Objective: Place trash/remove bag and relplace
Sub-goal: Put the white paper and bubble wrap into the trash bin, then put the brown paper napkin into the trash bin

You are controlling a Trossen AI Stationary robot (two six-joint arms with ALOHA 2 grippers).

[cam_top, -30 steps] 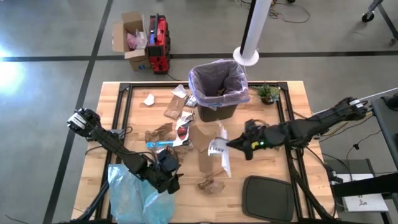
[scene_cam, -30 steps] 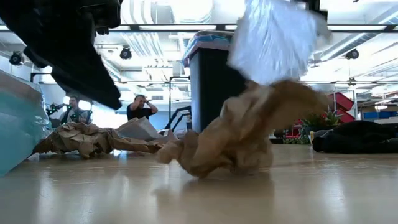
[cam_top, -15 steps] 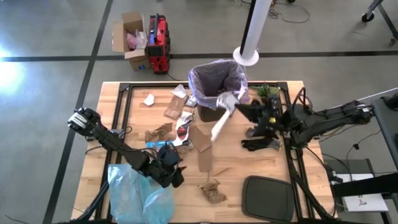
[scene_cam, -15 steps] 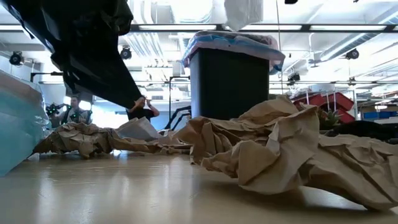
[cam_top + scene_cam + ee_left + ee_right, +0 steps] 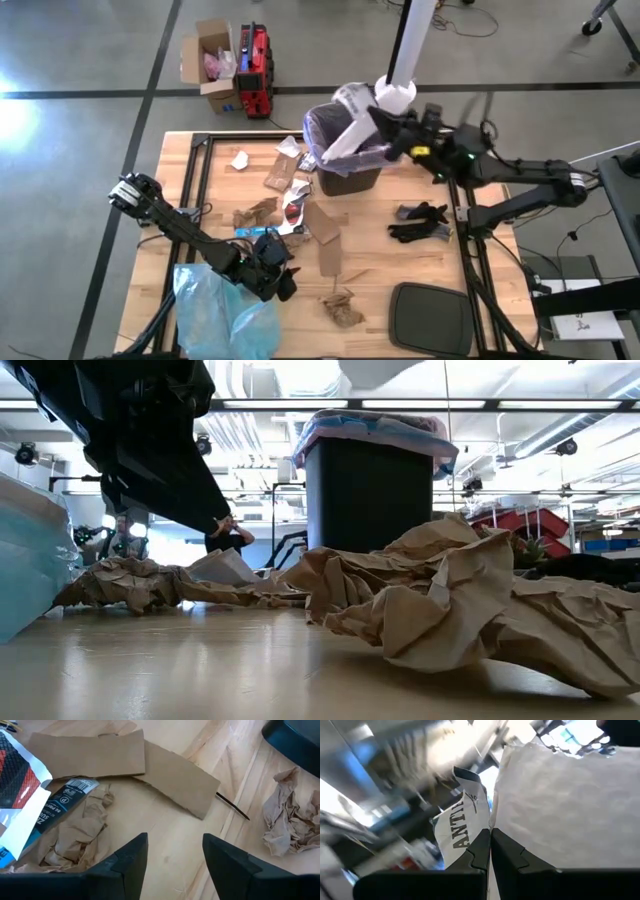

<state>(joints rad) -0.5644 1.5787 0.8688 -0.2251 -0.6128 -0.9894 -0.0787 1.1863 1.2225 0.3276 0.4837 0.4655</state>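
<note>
High view: the right gripper hangs over the black bin, its fingers pinched tight on a white wrapper that slants above the bin's mouth; the lavender bag lines the bin, folded over its rim; the left gripper sits low near the surface beside a light-blue bag, fingers partly apart and holding nothing; cardboard scraps and crumpled brown paper lie scattered on the surface in front of the bin.
</note>
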